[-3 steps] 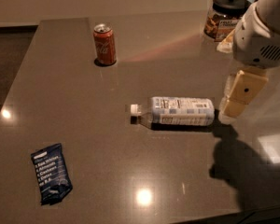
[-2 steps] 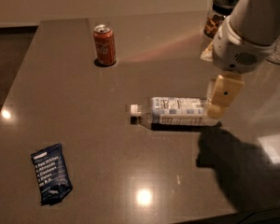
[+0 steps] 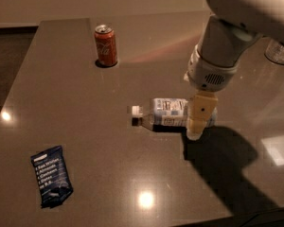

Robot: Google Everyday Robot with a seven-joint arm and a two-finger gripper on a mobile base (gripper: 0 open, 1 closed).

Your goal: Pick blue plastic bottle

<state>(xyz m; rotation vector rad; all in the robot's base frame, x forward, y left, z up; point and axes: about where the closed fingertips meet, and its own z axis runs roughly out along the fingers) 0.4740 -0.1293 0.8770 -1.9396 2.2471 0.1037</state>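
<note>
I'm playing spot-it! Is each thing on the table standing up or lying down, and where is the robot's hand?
blue plastic bottle: lying on its side, cap on, cap end left.
soda can: standing upright.
snack wrapper: lying flat.
hand: at the bottle's right end, hiding part of it.

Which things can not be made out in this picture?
1. Camera view: the base end of the blue plastic bottle is hidden behind the gripper, which hangs in front of it; contact cannot be told.
2. Camera view: a clear container at the right edge is cut off by the arm and the frame.
3. Camera view: print on the dark blue wrapper is too small to read.
</note>
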